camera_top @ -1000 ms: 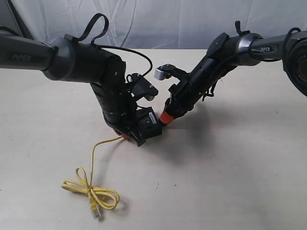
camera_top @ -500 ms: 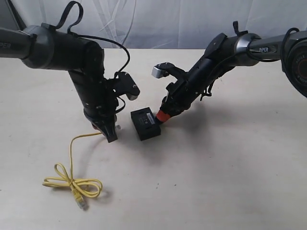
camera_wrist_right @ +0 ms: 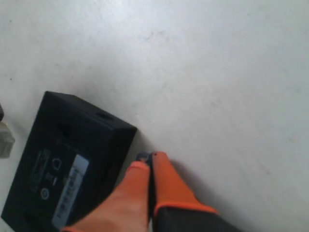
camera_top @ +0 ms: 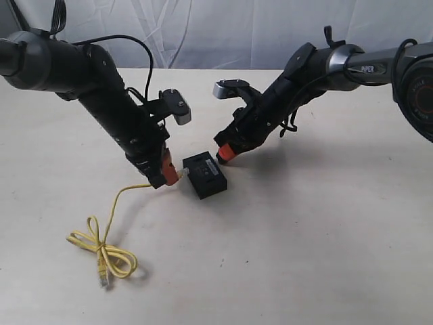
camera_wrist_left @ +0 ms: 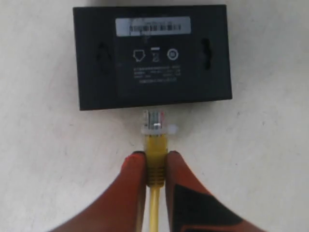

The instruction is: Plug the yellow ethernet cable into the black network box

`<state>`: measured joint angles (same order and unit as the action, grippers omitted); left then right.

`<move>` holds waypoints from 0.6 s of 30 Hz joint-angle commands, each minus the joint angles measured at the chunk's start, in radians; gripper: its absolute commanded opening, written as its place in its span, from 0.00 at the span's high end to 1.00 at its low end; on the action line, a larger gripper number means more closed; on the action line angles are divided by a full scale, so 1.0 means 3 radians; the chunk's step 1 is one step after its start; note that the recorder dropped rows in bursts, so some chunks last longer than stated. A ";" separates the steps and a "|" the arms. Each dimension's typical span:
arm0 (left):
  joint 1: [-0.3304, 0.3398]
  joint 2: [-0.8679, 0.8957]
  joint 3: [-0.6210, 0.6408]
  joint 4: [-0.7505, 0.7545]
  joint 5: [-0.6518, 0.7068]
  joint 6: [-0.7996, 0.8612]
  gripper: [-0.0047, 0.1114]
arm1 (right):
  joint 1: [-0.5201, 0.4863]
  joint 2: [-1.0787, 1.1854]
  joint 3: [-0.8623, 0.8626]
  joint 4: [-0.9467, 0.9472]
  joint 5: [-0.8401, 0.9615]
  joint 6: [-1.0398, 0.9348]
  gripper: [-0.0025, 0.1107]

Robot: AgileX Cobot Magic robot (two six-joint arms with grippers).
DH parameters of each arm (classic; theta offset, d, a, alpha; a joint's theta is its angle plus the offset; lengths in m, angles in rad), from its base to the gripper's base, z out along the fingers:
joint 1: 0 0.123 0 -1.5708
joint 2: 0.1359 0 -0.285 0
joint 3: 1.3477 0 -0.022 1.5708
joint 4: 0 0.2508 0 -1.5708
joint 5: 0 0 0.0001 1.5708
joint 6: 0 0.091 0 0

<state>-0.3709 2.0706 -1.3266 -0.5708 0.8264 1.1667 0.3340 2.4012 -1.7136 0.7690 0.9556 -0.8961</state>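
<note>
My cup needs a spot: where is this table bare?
The broad lower-right stretch of the table in the exterior view, bordered by the black network box and the right gripper, is bare. Crowded: the middle, where the left gripper holds the yellow ethernet cable at the box, and lower left, where the cable loops.

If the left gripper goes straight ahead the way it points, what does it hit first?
The left gripper pinches the yellow ethernet cable, so its clear plug would likely touch the near side of the black network box first.
</note>
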 commanded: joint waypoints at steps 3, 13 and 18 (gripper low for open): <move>-0.0003 0.0001 -0.0013 -0.0050 0.0037 -0.0153 0.96 | -0.0018 0.0057 -0.0024 -0.0194 -0.0113 0.0031 0.99; -0.0003 0.0083 -0.0109 0.0053 0.0170 -0.0421 0.96 | 0.0019 0.0057 -0.0024 -0.0218 -0.0254 0.0037 0.99; -0.0003 0.0212 -0.0318 0.0370 0.0478 -0.0543 0.96 | 0.0019 0.0057 -0.0024 -0.0218 -0.0277 0.0037 0.99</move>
<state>-0.3709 2.1217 -1.3970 -0.5001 0.9225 1.0337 0.3427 2.4035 -1.7241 0.7476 0.9375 -0.8822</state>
